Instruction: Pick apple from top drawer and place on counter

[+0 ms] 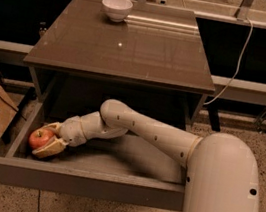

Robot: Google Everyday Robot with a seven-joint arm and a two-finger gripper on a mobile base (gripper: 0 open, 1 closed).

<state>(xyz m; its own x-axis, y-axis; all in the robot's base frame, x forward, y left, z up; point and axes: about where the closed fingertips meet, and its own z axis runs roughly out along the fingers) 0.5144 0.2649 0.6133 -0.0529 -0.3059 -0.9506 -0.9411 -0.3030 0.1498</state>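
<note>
In the camera view, your hand point(46, 138) was low in the left end of the open top drawer point(114, 158), its two fingers pinching the apple point(38, 139) from either side, near the drawer's left wall. A white bowl point(116, 8) stood at the table's point(132, 52) far edge.

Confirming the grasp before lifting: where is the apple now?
In the camera view, the apple sits at the left end of the open top drawer, with the tool closed around it.
</note>
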